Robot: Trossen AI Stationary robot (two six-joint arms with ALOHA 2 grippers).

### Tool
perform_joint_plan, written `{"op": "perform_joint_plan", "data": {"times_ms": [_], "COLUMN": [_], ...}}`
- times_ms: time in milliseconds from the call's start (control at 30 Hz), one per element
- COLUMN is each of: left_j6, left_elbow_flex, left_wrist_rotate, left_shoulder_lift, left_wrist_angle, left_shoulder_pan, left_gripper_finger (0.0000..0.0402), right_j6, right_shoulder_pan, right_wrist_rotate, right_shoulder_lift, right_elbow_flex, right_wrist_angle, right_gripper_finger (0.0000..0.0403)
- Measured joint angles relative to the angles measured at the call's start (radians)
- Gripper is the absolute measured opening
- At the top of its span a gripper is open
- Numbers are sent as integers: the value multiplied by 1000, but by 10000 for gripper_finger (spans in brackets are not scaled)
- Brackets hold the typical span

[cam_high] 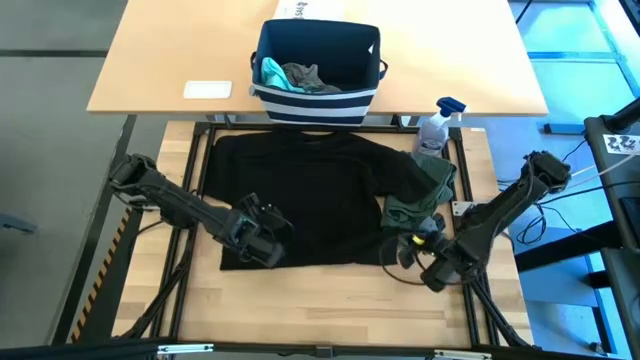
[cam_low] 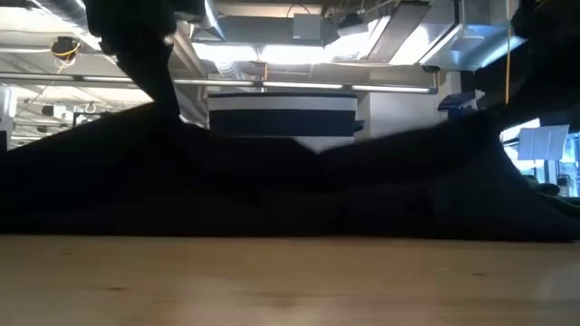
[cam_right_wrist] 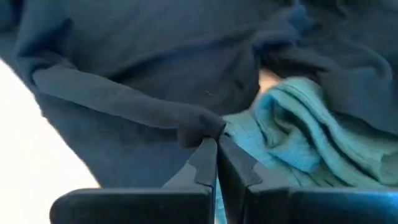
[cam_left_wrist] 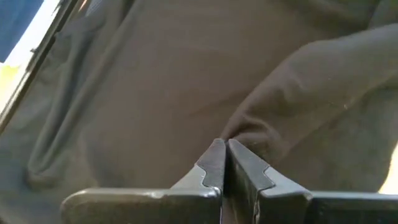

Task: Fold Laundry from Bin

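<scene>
A large black T-shirt of the laundry lies spread on the wooden table. An olive-green piece lies bunched partly under its right sleeve. The navy bin stands on the far table with a teal piece and a grey piece in it. My left gripper is shut on the shirt near its near left corner. My right gripper is shut on the shirt near its near right corner, beside the olive-green piece. In the low view the black shirt rises toward both sides. My left gripper pinches a small raised fold of the black shirt between its two fingertips, slanting down from the near left. The cloth around the fold is pulled up off the table; the shirt's near right part is lifted too. My right gripper pinches a bunched edge of the black shirt between its fingertips, slanting down from the near right. A ridge of cloth runs away from the fingers, lifted, while the shirt's far part stays on the table.
A spray bottle stands at the table's far right, near the olive-green piece. A white box sits behind the bin, and a white flat thing lies on the far table. Bare wood shows along the near edge.
</scene>
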Motion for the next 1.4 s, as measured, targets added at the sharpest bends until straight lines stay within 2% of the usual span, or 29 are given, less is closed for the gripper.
{"op": "perform_joint_plan", "data": {"times_ms": [133, 233, 333, 400, 500, 600, 733, 833, 933, 1167, 1267, 1333, 1400], "left_j6": [22, 24, 22, 24, 26, 30, 54, 89, 108, 82, 124, 155, 160], "left_elbow_flex": [-14, -26, -47, -47, -3, 55, 74, 75, 66, 28, 25, 25, 25], "left_wrist_rotate": [8, 18, 68, 139, 240, 258, 236, 254, 263, 296, 288, 267, 260], "left_shoulder_lift": [12, 18, 18, 18, 4, -44, -112, -114, -81, 20, 46, 47, 46], "left_wrist_angle": [-15, -9, -14, -32, -50, -12, 143, 257, 335, 347, 337, 325, 325], "left_shoulder_pan": [25, 44, 70, 93, 116, 98, 44, -3, -48, -101, -106, -97, -81], "left_gripper_finger": [12, 30, 56, 76, 101, 118, 129, 130, 130, 131, 131, 131, 131], "right_j6": [0, 0, -4, -55, -210, -424, -740, -889, -916, -896, -891, -829, -766], "right_shoulder_pan": [-70, -112, -150, -174, -190, -181, -151, -154, -189, -325, -431, -516, -596], "right_wrist_rotate": [-75, -155, -220, -264, -315, -332, -334, -356, -378, -479, -388, -300, -259], "right_shoulder_lift": [-2, 0, -1, -11, -41, -54, -39, 26, 133, 357, 381, 370, 339], "right_elbow_flex": [-18, -35, -42, -27, 42, 116, 126, 81, 48, 42, 44, 59, 81], "right_wrist_angle": [2, 0, -12, -35, -37, 44, 351, 578, 688, 753, 731, 683, 610], "right_gripper_finger": [26, 55, 96, 125, 160, 180, 187, 188, 188, 188, 188, 188, 188]}}
